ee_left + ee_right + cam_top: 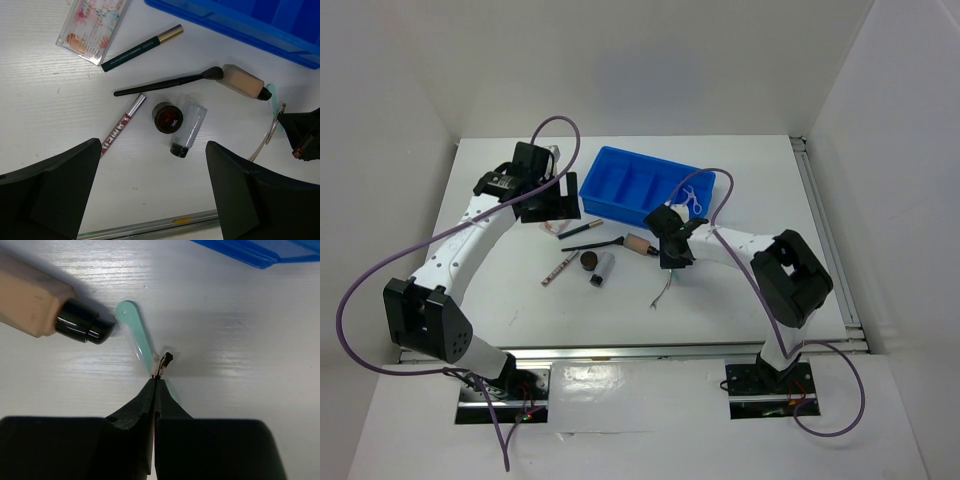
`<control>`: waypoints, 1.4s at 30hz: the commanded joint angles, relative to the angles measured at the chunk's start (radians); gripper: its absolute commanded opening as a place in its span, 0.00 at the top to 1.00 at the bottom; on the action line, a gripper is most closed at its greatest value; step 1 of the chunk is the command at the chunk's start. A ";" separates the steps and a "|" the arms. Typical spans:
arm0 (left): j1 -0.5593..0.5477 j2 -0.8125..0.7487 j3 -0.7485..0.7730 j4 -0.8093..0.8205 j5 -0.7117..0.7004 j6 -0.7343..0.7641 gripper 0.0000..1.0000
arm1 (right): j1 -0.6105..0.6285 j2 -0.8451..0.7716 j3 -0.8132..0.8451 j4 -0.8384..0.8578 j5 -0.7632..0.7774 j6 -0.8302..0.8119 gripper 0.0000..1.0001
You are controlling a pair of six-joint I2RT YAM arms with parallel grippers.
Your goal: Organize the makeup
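Observation:
My left gripper (542,196) (154,150) is open and empty, held above the table left of the blue tray. Below it lie a pinkish packet (92,25), a dark green pencil (142,47), a black brush wand (165,82), a red-silver pencil (122,124), a brown round pot (167,117), a grey cylinder (187,127) and a beige black-tipped tube (242,81). My right gripper (672,256) (157,377) is shut on a thin metal tool (137,335) just right of the tube (30,302). The tool's lower end trails toward me (661,293).
The blue compartment tray (610,160) stands at the back centre, with a pale scissor-like tool (692,197) in its right compartment. A purple cable loops over the tray's right end. White walls close the sides and back. A metal rail runs along the near edge.

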 commanded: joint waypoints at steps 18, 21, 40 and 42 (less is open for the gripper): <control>-0.013 0.013 0.008 0.002 0.006 0.003 0.00 | -0.037 -0.153 0.276 -0.108 0.132 -0.091 1.00; -0.013 0.013 0.018 -0.008 0.006 0.003 0.00 | -0.087 -0.088 0.370 -0.108 0.167 -0.163 1.00; -0.013 0.004 -0.037 0.019 0.006 0.003 0.00 | -0.210 -0.303 -0.067 0.145 -0.161 -0.280 0.50; -0.022 0.004 -0.038 0.019 0.015 -0.008 0.00 | -0.210 -0.292 -0.099 0.186 -0.173 -0.294 0.51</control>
